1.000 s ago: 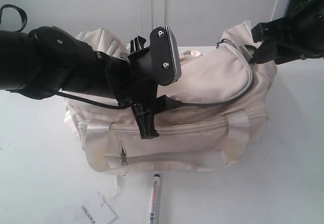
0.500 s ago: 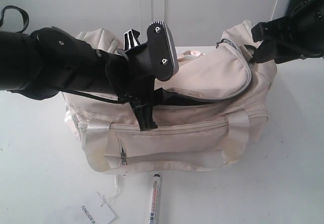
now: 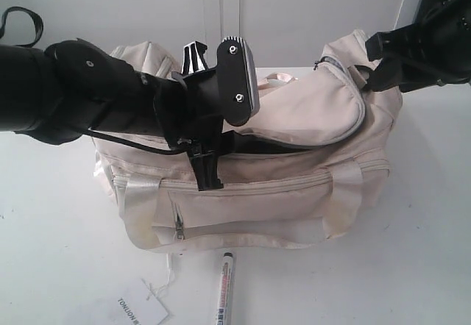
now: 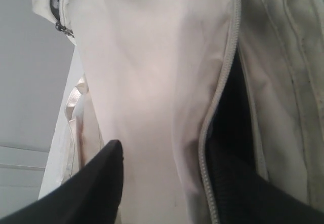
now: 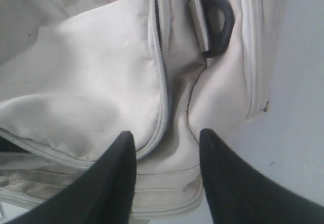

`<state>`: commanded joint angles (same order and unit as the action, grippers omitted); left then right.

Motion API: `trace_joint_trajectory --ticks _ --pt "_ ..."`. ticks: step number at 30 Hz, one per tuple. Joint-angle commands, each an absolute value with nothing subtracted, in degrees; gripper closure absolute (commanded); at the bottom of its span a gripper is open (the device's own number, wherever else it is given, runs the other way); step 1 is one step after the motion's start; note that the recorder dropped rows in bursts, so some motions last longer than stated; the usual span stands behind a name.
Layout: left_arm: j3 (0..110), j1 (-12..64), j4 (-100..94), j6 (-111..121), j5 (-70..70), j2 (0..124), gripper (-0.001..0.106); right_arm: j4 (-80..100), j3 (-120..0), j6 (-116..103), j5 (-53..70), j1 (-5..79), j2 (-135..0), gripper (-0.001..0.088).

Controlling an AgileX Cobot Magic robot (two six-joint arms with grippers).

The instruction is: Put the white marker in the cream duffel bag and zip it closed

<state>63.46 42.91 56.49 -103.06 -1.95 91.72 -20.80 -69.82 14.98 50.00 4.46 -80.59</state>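
The cream duffel bag (image 3: 294,193) stands in the middle of the table, its top flap (image 3: 309,112) lifted off a dark opening (image 3: 257,145). My left gripper (image 3: 204,119) reaches over the bag from the left and is open wide. One finger (image 4: 104,178) lies on the flap beside the zip (image 4: 223,92); the other is hidden. On the table in front of the bag lies the white marker (image 3: 224,288), with no gripper near it. My right gripper (image 5: 166,140) stands open at the bag's right end (image 3: 372,66), over the curved zip (image 5: 163,82).
A white paper tag (image 3: 136,310) on a string lies on the table left of the marker. A black strap ring (image 5: 215,21) sits at the bag's end near my right gripper. A wall rises close behind the bag.
My left gripper has risen a little, and the flap has come up with it, so a dark gap now shows under it. Marker and right arm have not moved.
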Motion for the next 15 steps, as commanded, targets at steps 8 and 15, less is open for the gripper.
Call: trace_joint_trajectory --ticks 8,15 --pt "63.5 42.9 59.1 -101.3 -1.2 89.8 0.053 -20.8 -69.8 15.0 49.9 4.5 -80.6 0.0478" --pt "63.5 42.9 60.7 -101.3 0.0 89.3 0.062 -20.8 -69.8 15.0 49.9 4.5 -80.6 0.0478"
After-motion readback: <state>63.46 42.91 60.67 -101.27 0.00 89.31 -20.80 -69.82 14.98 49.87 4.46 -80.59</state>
